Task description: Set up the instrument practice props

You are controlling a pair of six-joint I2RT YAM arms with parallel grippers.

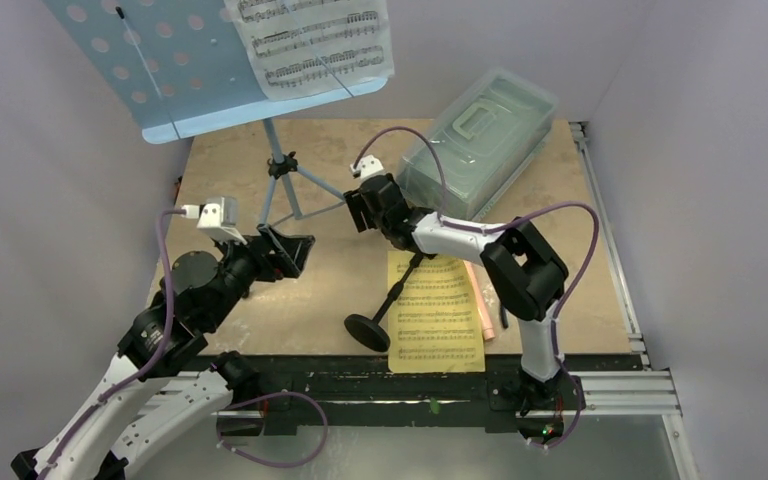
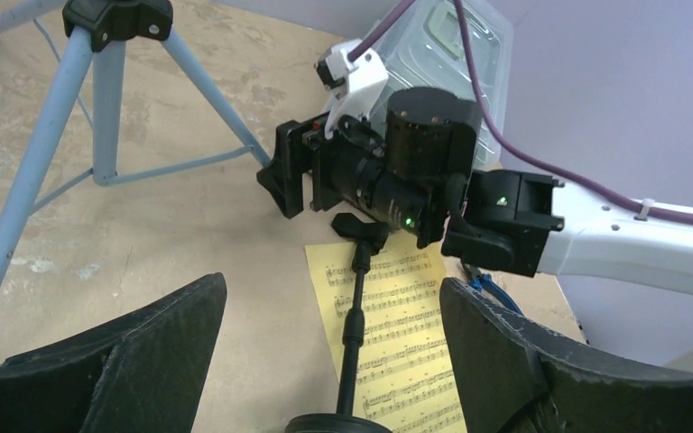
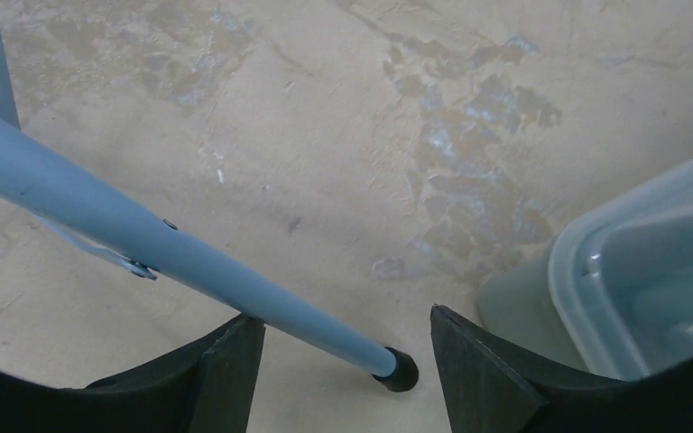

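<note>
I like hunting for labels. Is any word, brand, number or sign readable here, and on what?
No readable words, brands or numbers anywhere.
On the white music sheet: staves and notes only, too small to read.
On the yellow music sheet: the same, no legible title.
On the clear box lid: no legible label.

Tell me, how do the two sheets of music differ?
The white sheet is propped up on the blue stand; the yellow sheet lies flat on the table. A black mic stand lies across the yellow sheet, none across the white sheet. Both carry printed lines of notes.
</note>
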